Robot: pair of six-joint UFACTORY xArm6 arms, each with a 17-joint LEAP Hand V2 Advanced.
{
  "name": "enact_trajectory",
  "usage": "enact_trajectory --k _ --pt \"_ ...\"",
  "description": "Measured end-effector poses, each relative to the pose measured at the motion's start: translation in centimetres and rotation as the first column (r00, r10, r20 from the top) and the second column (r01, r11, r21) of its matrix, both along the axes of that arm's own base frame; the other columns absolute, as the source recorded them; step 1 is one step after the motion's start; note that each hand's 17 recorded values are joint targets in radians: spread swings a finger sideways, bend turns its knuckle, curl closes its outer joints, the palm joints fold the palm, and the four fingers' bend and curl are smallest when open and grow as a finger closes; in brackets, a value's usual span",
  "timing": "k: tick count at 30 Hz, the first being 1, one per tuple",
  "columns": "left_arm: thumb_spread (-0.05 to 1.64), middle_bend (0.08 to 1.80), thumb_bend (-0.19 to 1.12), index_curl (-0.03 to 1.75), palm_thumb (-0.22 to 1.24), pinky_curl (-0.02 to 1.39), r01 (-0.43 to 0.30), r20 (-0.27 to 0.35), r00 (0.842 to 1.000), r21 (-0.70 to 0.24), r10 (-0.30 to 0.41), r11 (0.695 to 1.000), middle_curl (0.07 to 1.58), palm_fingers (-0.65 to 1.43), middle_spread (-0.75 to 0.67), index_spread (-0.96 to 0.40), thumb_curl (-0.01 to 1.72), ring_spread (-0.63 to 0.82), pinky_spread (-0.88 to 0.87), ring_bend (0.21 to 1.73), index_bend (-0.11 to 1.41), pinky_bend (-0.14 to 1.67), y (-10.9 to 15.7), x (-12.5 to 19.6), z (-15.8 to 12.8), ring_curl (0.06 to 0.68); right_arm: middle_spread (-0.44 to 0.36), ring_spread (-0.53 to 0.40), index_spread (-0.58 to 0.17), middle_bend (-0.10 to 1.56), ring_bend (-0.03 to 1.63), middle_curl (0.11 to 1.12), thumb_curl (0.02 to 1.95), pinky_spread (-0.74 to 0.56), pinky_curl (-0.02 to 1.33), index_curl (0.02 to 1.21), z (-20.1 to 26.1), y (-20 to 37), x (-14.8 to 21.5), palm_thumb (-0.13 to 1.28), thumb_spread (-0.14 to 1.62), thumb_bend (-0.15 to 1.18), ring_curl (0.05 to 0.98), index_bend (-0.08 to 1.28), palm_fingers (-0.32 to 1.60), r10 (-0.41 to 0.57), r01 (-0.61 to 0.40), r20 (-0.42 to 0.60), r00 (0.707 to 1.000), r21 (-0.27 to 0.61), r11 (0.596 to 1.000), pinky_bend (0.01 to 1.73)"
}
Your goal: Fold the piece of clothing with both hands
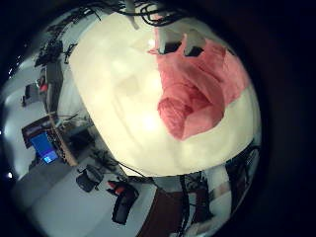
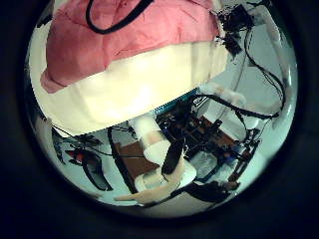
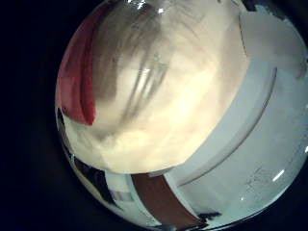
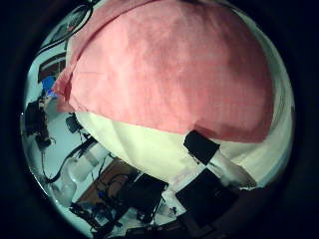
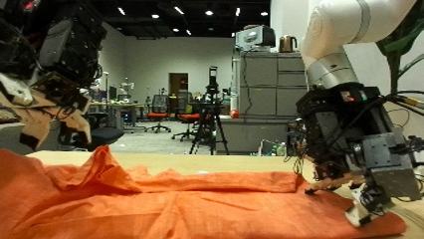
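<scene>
An orange piece of clothing (image 5: 172, 204) lies crumpled and spread across the pale table (image 5: 199, 157), with folds bunched up on the left hand's side. My left hand (image 5: 53, 70) hangs above that bunched end, clear of the cloth, its fingers relaxed and holding nothing. Its palm views show the garment (image 1: 197, 89) on the table (image 1: 118, 79) from some height, and the cloth (image 2: 120, 40) closer. My right hand (image 5: 347, 144) is low at the other end, fingers pointing down at the cloth's edge. The cloth (image 4: 169, 70) fills its thumb side view; only the cloth's edge (image 3: 77, 72) shows in the other.
Behind the table stand a grey cabinet (image 5: 265, 95), office chairs (image 5: 159, 112) and a tripod (image 5: 210, 119). The table's edge (image 2: 130, 100) drops to a floor with equipment and cables.
</scene>
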State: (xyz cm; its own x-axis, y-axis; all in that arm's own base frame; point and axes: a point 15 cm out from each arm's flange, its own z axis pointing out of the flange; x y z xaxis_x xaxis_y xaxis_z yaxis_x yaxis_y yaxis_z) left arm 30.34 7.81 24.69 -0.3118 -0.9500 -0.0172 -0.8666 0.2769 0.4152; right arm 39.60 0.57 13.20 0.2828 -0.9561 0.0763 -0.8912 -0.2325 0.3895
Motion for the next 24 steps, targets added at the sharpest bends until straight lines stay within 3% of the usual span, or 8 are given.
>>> enact_trajectory --k 6,11,12,13,15,17,20,24 --pt "0.85 0.18 -0.03 0.31 0.12 0.32 0.003 0.008 1.0 0.0 -0.003 1.0 0.27 0.01 0.27 -0.09 0.29 0.43 0.43 0.56 0.16 0.42 0.0 0.0 0.3 0.231 -0.054 -0.051 -0.245 0.32 0.34 0.37 0.37 0.09 0.32 0.32 -0.2 0.2 0.0 0.84 0.91 -0.01 0.268 0.2 0.47 0.003 -0.003 -0.003 1.0 -0.014 1.0 0.21" --pt "0.85 0.19 -0.03 0.3 0.12 0.32 0.003 0.012 1.0 -0.001 -0.003 1.0 0.28 0.01 0.26 -0.09 0.29 0.4 0.4 0.57 0.16 0.43 0.1 0.1 0.5 0.235 -0.166 -0.239 -0.32 0.36 0.54 0.41 0.39 -0.3 0.36 0.32 -0.1 0.2 0.1 0.9 0.87 -0.02 0.328 0.15 0.89 0.018 -0.018 -0.001 1.0 -0.025 1.0 0.51" --pt "0.85 0.19 -0.03 0.3 0.12 0.32 0.005 0.013 1.0 -0.001 -0.005 1.0 0.28 0.02 0.25 -0.09 0.29 0.39 0.4 0.57 0.16 0.43 0.1 0.1 0.5 0.235 -0.185 -0.263 -0.333 0.36 0.56 0.42 0.4 -0.36 0.38 0.33 -0.1 0.2 0.1 0.91 0.87 -0.02 0.341 0.15 0.89 0.023 -0.023 0.001 1.0 -0.029 0.999 0.55" --pt "0.85 0.19 -0.03 0.3 0.12 0.32 0.003 0.013 1.0 -0.001 -0.003 1.0 0.28 0.02 0.25 -0.09 0.29 0.39 0.4 0.57 0.16 0.43 0.1 0.1 0.5 0.236 -0.217 -0.296 -0.359 0.43 0.64 0.46 0.4 -0.4 0.41 0.35 -0.1 0.2 0.2 0.91 0.86 -0.02 0.378 0.2 1.1 0.02 -0.02 0.003 1.0 -0.031 0.999 0.61" --pt "0.85 0.19 -0.03 0.3 0.12 0.32 0.004 0.011 1.0 -0.002 -0.004 1.0 0.29 0.02 0.25 -0.09 0.29 0.39 0.4 0.57 0.16 0.43 0.1 0.0 0.5 0.235 -0.259 -0.339 -0.398 0.51 0.71 0.5 0.4 -0.47 0.44 0.38 0.3 0.2 0.6 0.93 0.86 -0.02 0.413 0.23 1.18 0.016 -0.015 0.024 1.0 -0.03 0.999 0.67" --pt "0.85 0.19 -0.03 0.3 0.12 0.32 0.005 0.012 1.0 -0.002 -0.004 1.0 0.29 0.02 0.25 -0.09 0.29 0.38 0.4 0.58 0.16 0.43 0.1 0.0 0.6 0.235 -0.284 -0.353 -0.428 0.61 0.8 0.56 0.4 -0.48 0.48 0.44 0.7 0.1 0.9 0.95 0.87 -0.02 0.463 0.34 1.29 0.015 -0.014 0.041 0.999 -0.028 1.0 0.74" --pt "0.85 0.19 -0.03 0.3 0.12 0.32 0.004 0.014 1.0 -0.002 -0.004 1.0 0.29 0.02 0.24 -0.09 0.29 0.37 0.39 0.58 0.16 0.43 0.1 -0.1 0.7 0.236 -0.297 -0.351 -0.453 0.75 0.92 0.64 0.4 -0.47 0.54 0.53 1.3 -0.1 1.1 0.96 0.89 -0.02 0.521 0.48 1.31 0.012 -0.011 0.058 0.998 -0.023 1.0 0.86" --pt "0.85 0.19 -0.03 0.3 0.12 0.32 0.003 0.02 1.0 0.001 -0.003 1.0 0.29 0.03 0.24 -0.09 0.29 0.36 0.38 0.58 0.16 0.43 0.2 0.0 0.9 0.235 -0.3 -0.333 -0.467 0.89 1.06 0.73 0.39 -0.43 0.63 0.64 3.4 -0.7 1.6 0.94 0.95 -0.02 0.587 0.64 1.22 0.003 -0.001 0.103 0.995 -0.016 1.0 0.99"
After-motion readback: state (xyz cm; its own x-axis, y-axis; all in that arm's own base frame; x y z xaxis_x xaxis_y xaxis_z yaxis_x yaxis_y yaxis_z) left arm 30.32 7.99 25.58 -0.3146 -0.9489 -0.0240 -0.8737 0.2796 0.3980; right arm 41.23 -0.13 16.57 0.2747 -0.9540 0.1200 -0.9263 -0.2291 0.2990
